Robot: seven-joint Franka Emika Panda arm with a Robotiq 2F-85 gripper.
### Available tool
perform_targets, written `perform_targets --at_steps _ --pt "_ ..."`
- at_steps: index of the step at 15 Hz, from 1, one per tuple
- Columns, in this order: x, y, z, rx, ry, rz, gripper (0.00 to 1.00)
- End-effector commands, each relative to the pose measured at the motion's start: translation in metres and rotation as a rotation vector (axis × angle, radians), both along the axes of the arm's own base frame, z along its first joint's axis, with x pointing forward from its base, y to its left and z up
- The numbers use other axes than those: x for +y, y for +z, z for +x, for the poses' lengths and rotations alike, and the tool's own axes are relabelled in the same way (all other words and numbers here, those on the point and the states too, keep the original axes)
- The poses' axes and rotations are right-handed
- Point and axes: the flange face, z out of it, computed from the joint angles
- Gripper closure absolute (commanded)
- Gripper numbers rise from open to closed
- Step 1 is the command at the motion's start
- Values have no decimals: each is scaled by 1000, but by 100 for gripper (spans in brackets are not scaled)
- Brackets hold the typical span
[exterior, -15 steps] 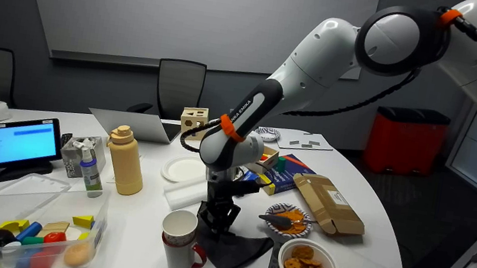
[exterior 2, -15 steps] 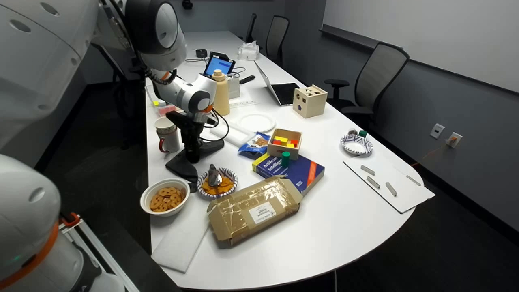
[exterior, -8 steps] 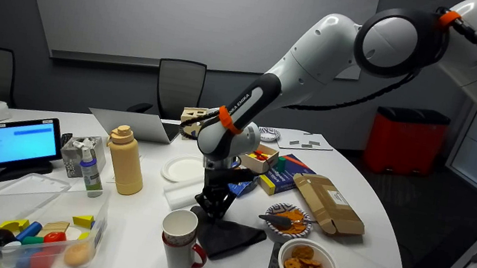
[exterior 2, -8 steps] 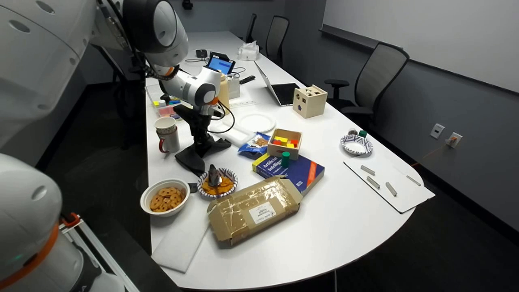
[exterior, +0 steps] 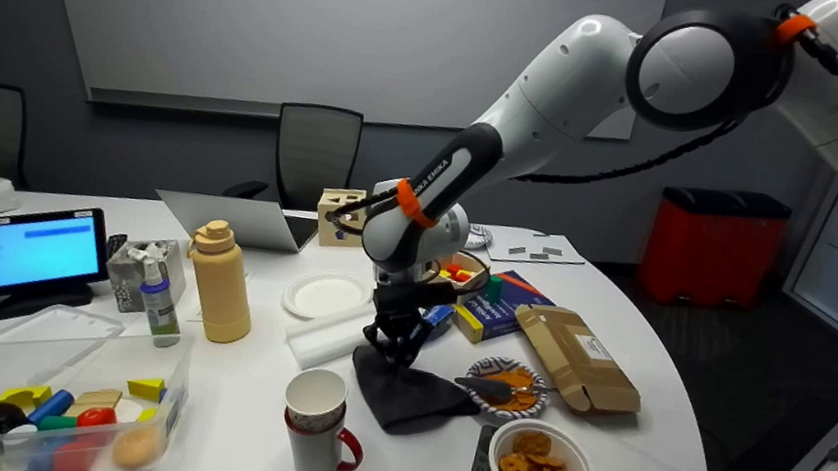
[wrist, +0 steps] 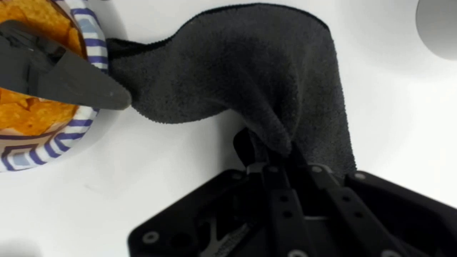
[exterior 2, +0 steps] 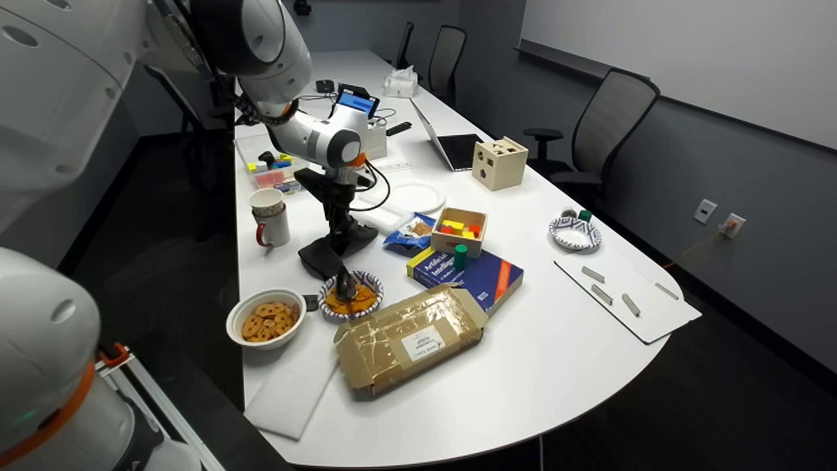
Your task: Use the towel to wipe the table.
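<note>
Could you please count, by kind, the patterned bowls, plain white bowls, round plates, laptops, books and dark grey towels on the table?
Patterned bowls: 2
Plain white bowl: 1
Round plate: 1
Laptop: 1
Artificial Intelligence book: 1
Dark grey towel: 1
Total: 7

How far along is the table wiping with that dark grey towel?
Done: the gripper has the dark grey towel pinched. In hand: probably wiping; the towel lies on the table and has slid away from the red-handled mug. Left: perhaps more strokes, then release, as the jaws are shut on it. How much is wiped isn't clear.
</note>
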Motion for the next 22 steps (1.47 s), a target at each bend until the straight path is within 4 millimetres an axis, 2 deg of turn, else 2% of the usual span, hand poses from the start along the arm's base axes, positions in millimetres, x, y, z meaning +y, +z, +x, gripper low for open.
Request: perform_targets --at_steps 1,3,9,12,16,22 --pt "-24 11 0 -28 -81 -86 98" --pt "-39 10 0 -25 -123 -141 98" --pt "-81 -16 -4 11 -258 -292 98" --pt "-94 -26 -10 68 -311 -319 98" --pt "-82 -29 -20 108 -296 -220 98" --pt "-52 -22 -19 23 -267 -99 98"
